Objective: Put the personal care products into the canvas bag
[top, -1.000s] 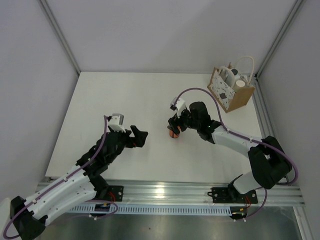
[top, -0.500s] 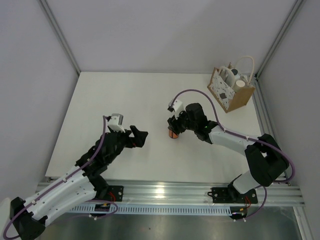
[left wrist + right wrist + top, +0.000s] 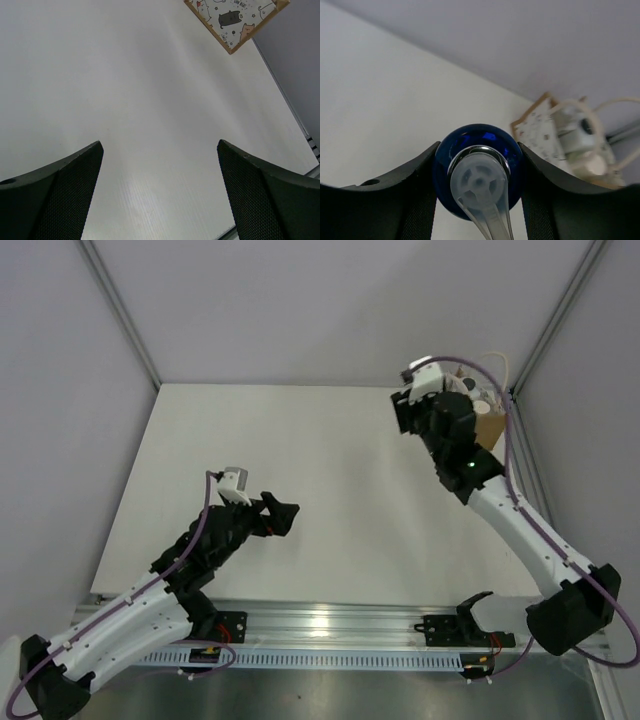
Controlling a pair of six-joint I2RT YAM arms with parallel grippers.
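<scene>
My right gripper (image 3: 479,146) is shut on the orange bottle, of which only the blue-white cap (image 3: 470,145) shows between the fingers. In the top view the right gripper (image 3: 408,415) hangs raised at the back right, just left of the canvas bag (image 3: 490,427), and hides the bottle. The bag's white dotted panel (image 3: 537,132) lies ahead and to the right of the cap. A white-capped bottle (image 3: 483,405) stands inside the bag. My left gripper (image 3: 280,512) is open and holds nothing, well above the table's left middle.
The bag (image 3: 232,20) stands in the back right corner next to the enclosure's frame post (image 3: 545,340) and grey wall. Its white looped handles (image 3: 497,360) rise above its mouth. The white table (image 3: 300,440) ends at a metal rail near the arm bases.
My right gripper closed on the orange bottle at mid-table, lifted it and carried it back and right to the bag. The left arm has stayed put.
</scene>
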